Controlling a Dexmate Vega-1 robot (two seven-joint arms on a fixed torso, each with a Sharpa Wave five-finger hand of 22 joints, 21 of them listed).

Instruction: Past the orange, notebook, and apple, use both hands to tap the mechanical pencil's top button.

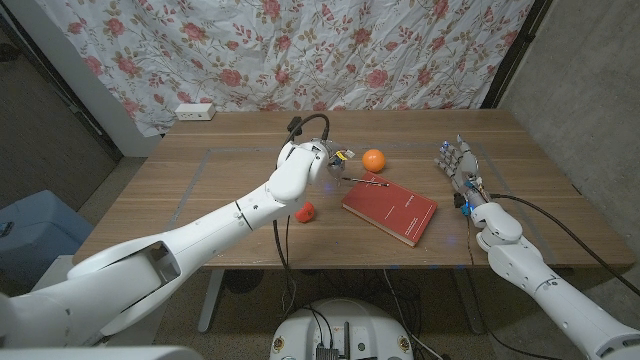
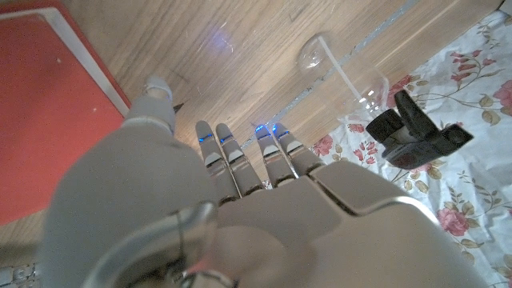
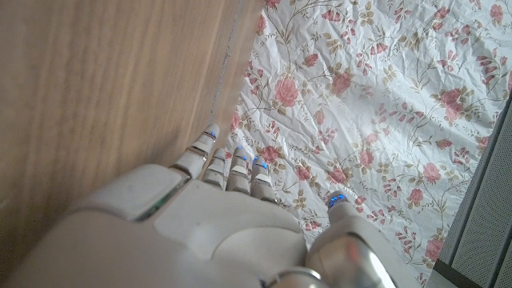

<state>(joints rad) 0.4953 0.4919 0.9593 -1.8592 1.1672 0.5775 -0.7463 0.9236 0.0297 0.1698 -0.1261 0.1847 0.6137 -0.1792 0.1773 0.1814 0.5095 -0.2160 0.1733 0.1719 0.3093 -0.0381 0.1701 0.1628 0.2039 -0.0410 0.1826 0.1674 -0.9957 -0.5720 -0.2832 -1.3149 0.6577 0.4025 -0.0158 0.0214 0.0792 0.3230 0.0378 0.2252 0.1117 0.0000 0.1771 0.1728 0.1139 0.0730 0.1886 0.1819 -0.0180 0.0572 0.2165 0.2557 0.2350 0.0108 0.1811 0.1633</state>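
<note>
Two hands, both empty: left hand (image 1: 325,160) fingers extended, beside notebook (image 1: 390,208), over mechanical pencil (image 1: 366,181); right hand (image 1: 458,165) spread, well off. Pin barrel first, then tap button.

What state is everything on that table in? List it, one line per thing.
notebook: closed, lying flat.
mechanical pencil: lying by the notebook's far edge, not gripped.
orange: whole, resting on the table.
apple: on the table, partly hidden by the left arm.
left hand: fingers extended, holding nothing.
right hand: fingers extended, holding nothing.
</note>
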